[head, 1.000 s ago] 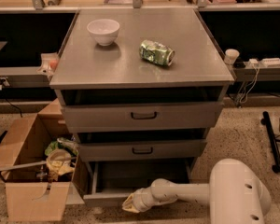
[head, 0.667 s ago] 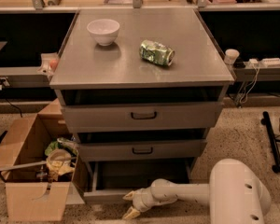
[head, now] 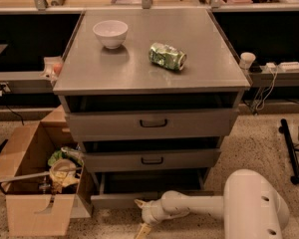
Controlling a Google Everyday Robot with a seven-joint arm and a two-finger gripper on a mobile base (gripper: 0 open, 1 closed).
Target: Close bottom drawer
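The bottom drawer (head: pixel 117 199) is the lowest of three grey drawers in the cabinet (head: pixel 149 73). It stands partly pulled out, showing a dark gap over its low front panel. My gripper (head: pixel 140 216) is at floor level right in front of that panel, near its middle, on the end of my white arm (head: pixel 204 205) that reaches in from the right. Its two yellowish fingertips (head: pixel 138 202) are spread apart and hold nothing. The upper fingertip touches or nearly touches the panel. The drawer's handle is hidden behind the gripper.
A white bowl (head: pixel 110 33) and a crushed green can (head: pixel 167 56) lie on the cabinet top. An open cardboard box (head: pixel 37 183) full of rubbish stands on the floor to the left of the drawers. A black stand leg (head: pixel 289 148) lies on the floor at the right.
The bottom drawer's front panel has moved back a little toward the cabinet. My gripper has stayed in front of it.
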